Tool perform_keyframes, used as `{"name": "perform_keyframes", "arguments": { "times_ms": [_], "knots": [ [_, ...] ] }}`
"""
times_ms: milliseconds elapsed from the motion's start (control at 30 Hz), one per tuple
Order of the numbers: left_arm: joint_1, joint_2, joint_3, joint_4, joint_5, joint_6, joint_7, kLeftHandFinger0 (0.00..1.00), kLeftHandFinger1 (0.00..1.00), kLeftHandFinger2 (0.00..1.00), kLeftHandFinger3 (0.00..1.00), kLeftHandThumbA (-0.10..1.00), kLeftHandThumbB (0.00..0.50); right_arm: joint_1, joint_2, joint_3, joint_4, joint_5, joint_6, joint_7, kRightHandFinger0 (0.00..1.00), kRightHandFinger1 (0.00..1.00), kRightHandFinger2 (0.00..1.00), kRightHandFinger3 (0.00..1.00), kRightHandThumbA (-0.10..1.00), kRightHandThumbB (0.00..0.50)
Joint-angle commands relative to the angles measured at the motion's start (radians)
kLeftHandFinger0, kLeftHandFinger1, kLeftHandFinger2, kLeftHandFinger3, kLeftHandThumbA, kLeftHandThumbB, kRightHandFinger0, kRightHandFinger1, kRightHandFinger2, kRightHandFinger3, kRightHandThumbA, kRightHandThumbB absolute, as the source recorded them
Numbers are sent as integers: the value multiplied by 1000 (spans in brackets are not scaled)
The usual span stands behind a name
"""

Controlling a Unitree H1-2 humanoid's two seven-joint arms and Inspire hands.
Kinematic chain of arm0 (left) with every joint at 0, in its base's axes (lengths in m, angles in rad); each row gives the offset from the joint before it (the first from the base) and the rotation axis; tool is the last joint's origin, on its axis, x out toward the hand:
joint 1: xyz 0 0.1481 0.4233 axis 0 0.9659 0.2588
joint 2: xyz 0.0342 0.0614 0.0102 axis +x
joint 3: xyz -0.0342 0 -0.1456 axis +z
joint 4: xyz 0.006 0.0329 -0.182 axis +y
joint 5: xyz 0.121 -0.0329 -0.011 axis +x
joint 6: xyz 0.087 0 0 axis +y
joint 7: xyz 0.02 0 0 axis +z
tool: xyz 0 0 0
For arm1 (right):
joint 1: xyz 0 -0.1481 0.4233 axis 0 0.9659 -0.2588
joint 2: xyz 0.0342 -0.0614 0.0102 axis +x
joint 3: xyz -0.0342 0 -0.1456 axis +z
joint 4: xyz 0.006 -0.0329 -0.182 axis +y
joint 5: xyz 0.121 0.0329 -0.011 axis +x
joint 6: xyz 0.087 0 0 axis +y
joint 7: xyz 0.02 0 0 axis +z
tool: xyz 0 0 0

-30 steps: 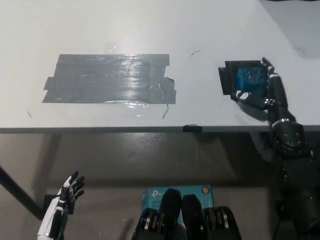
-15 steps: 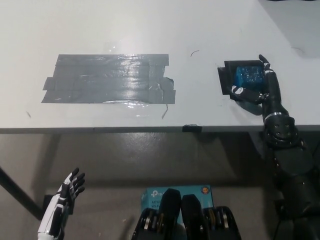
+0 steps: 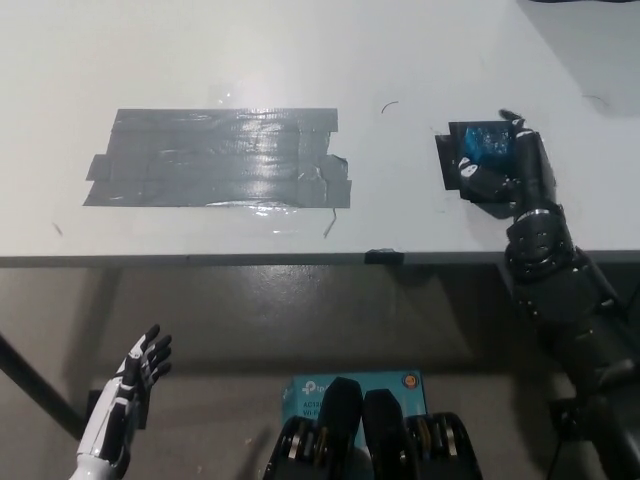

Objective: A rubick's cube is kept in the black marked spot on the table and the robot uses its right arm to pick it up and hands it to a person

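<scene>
1. The Rubik's cube [image 3: 486, 143], a blue blocky shape with a faint grid of small squares on its upper face, is sitting on the black marked spot [image 3: 449, 158], a small square of matte black tape near the right end of the bench [image 3: 300, 60].
2. The black right hand [image 3: 510, 170] is lying over the cube's right and near sides, its fingers curling around the cube and touching it; the cube is resting on the tape, and whether the grasp is firm cannot be told.
3. The right arm [image 3: 565, 300], made of dark, hard, jointed segments, is reaching up from the lower right across the bench's front edge.
4. The bench's top is looking smooth, pale grey and faintly glossy.
5. A broad rectangular patch of grey tape [image 3: 220, 157], built of overlapping strips with wrinkles and shiny glare, is lying flat well to the left of the cube.
6. The white left hand [image 3: 135, 380] is hanging below the bench at the lower left, fingers spread apart and holding nothing.
</scene>
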Motion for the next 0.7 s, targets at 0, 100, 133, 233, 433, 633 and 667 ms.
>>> {"name": "perform_keyframes", "arguments": {
  "times_ms": [0,100,133,233,433,633,667],
  "knots": [
    [-12,17,0,-31,1,1,-9,1000,1000,1000,1000,1000,272,7,-12,73,79,-87,61,-79,154,334,493,420,-100,287],
    [-19,20,-1,-25,8,-7,-8,1000,1000,1000,1000,1000,270,11,-12,96,97,-83,49,-91,117,254,439,388,-100,268],
    [-20,20,-2,-23,12,-11,-6,1000,1000,1000,1000,1000,268,12,-14,101,101,-84,40,-92,76,254,478,394,-100,258],
    [-28,23,-4,-25,21,-9,-4,1000,1000,1000,1000,1000,257,13,-22,103,93,-75,6,-97,0,294,721,539,-100,248],
    [-44,22,-1,-13,10,-7,-10,1000,1000,1000,1000,1000,247,10,-30,88,61,-66,-63,-148,11,473,925,864,-100,248],
    [-48,24,-1,-10,14,-12,-8,1000,1000,1000,1000,1000,229,-1,-28,10,3,-5,-128,-175,0,413,877,832,-100,228],
    [-48,24,-1,-10,16,-12,-7,1000,1000,1000,1000,1000,229,0,-29,0,-11,1,-128,-170,0,408,877,841,-100,210]
  ]
}}
